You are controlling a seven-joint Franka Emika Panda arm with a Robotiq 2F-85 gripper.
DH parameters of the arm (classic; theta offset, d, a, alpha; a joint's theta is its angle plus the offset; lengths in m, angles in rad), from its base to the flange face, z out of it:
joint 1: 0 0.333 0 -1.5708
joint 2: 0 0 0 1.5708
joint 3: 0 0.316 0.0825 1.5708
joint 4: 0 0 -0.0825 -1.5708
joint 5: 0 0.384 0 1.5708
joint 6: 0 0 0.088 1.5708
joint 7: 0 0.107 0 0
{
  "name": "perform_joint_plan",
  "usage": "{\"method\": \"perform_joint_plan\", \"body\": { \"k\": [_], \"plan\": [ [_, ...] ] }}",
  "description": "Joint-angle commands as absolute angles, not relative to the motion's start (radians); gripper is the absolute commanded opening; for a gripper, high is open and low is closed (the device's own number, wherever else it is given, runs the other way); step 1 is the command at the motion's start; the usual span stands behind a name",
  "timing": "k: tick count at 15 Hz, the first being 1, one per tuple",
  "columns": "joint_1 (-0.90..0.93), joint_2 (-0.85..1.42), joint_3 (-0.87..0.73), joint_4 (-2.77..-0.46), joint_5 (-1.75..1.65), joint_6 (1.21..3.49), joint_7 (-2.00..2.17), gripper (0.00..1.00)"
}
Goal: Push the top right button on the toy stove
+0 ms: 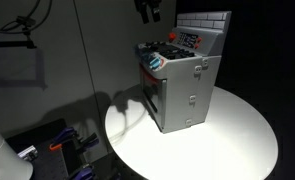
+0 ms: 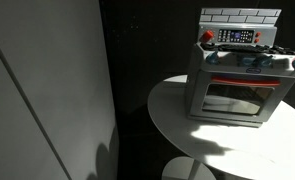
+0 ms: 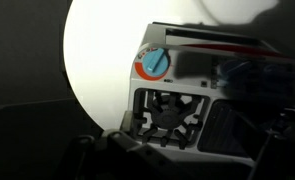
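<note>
One stove [image 1: 182, 85] stands on the round white tabletop [image 1: 237, 140] in an exterior view, with dark fingers [image 1: 147, 10] just above it; I cannot tell their spread. In an exterior view, its door faces the camera. The wrist view looks down onto its burner [image 3: 167, 115].

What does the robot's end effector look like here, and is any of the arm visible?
The end effector is black and blocky; only its lower part shows, at the top edge of an exterior view. No markings can be made out on it in the dim light, but cables hang at the upper left of that view. The wrist view adds only dark, blurred shapes along its bottom edge. A pale, rounded part of the arm shows at the lower left edge of an exterior view.
</note>
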State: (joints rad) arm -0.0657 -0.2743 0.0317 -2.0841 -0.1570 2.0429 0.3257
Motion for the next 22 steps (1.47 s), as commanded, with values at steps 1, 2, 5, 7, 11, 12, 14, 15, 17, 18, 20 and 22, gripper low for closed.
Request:
{"method": "perform_joint_plan", "body": {
  "k": [1, 2, 5, 7, 11, 12, 14, 15, 17, 18, 20, 22],
  "plan": [
    [-0.079, -0.229, 0.039, -2.027, -0.203, 2.042, 0.371, 1.00],
    [-0.068, -0.254, 0.030, -2.067, -0.176, 2.047, 0.340, 1.00],
    [-0.067, -0.247, 0.030, -2.067, -0.178, 2.047, 0.342, 1.00],
    [-0.067, -0.247, 0.030, -2.067, -0.178, 2.047, 0.342, 1.00],
    [-0.066, -0.247, 0.030, -2.067, -0.178, 2.047, 0.342, 1.00],
    [-0.066, -0.247, 0.030, -2.067, -0.178, 2.047, 0.342, 1.00],
    [-0.069, -0.238, 0.030, -2.059, -0.183, 2.053, 0.350, 1.00],
    [-0.070, -0.232, 0.029, -2.054, -0.183, 2.056, 0.353, 1.00],
    [-0.073, -0.220, 0.029, -2.043, -0.189, 2.067, 0.363, 1.00],
    [-0.074, -0.214, 0.029, -2.038, -0.191, 2.078, 0.369, 1.00],
    [-0.077, -0.202, 0.030, -2.028, -0.196, 2.104, 0.384, 1.00],
    [-0.081, -0.186, 0.030, -2.020, -0.203, 2.137, 0.404, 1.00]
  ]
}}
